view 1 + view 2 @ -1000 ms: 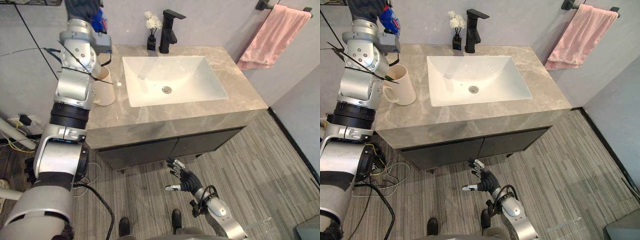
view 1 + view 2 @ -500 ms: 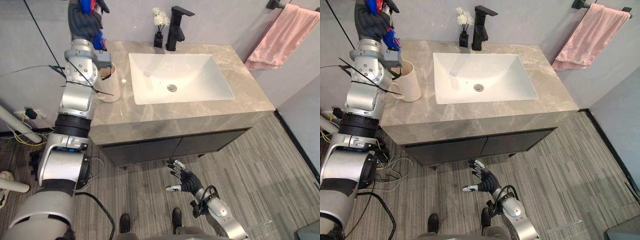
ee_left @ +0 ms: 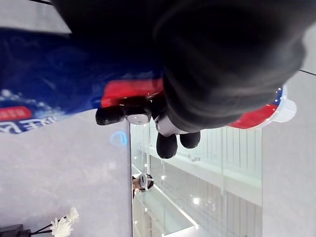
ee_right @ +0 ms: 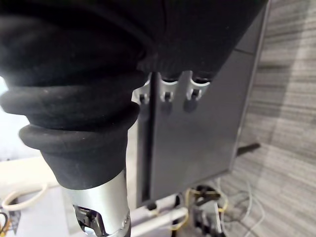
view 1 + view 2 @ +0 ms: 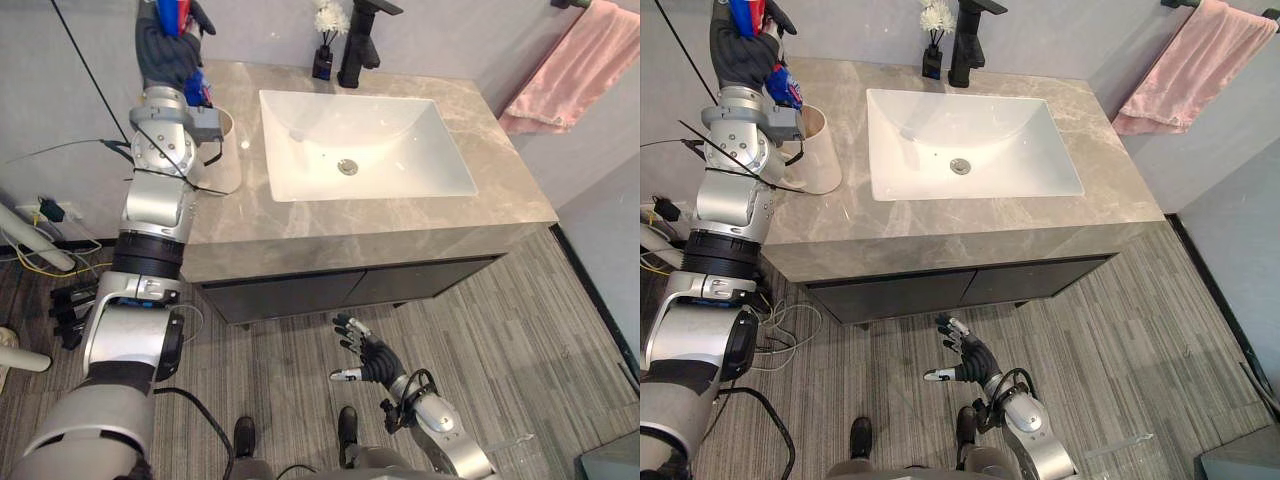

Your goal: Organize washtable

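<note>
Tube (image 5: 783,86), blue and red, is up in the left hand (image 5: 740,45), fingers wrapped tight round it, over the back left corner of the counter (image 5: 940,215) and just above the cup (image 5: 822,150). The camera has swung, but hand and tube look nearer the cup's mouth than a second ago, so I'd say it's lining up to drop the tube in. Right hand (image 5: 362,356) hangs low by the cabinet (image 5: 330,295), fingers loosely spread, holding nothing.
</note>
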